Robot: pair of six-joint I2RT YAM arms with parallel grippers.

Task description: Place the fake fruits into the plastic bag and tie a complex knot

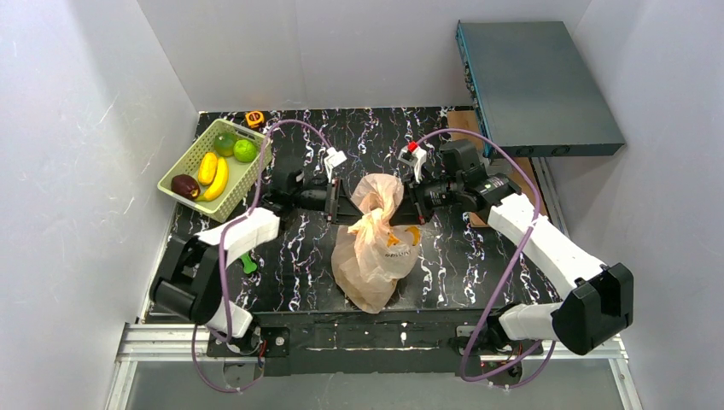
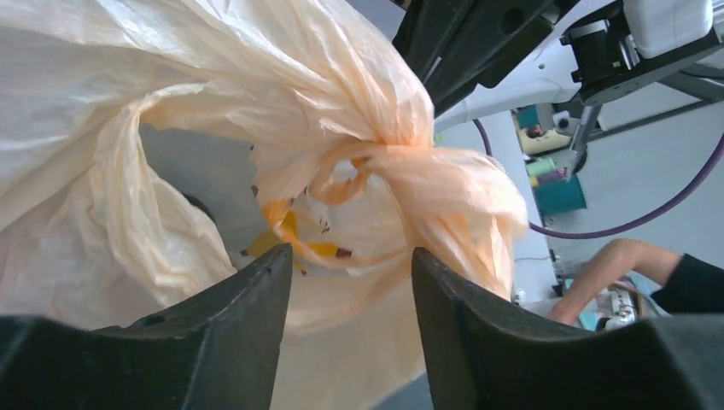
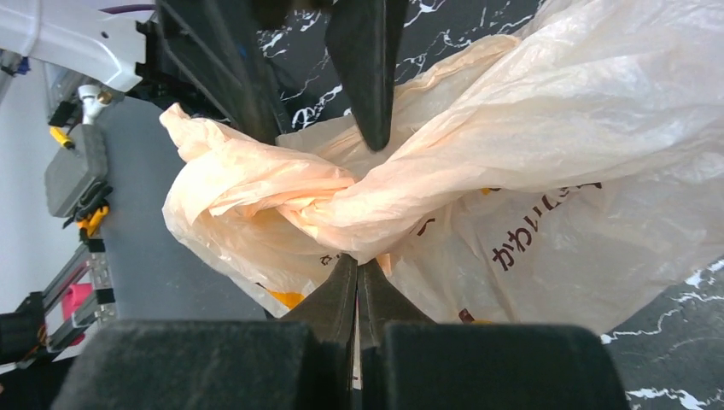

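Note:
The peach plastic bag [image 1: 373,256] stands mid-table, its handles bunched into the knot [image 1: 382,195] on top. My left gripper [image 1: 340,202] is open just left of the knot, and the twisted handles [image 2: 401,184] lie ahead of its spread fingers [image 2: 256,299]. From the right, my right gripper [image 1: 413,200] has its fingertips [image 3: 346,282] pressed together on the bag's film under the twist [image 3: 341,205]. Fake fruits lie in the green basket [image 1: 235,202]: bananas [image 1: 213,175], a lime [image 1: 245,150] and a dark plum [image 1: 184,185]. What is inside the bag is hidden.
The basket sits at the table's far left corner. A small green bone-shaped toy [image 1: 248,263] lies by the left arm. A grey-blue box [image 1: 538,85] overhangs the back right. White walls close in on both sides.

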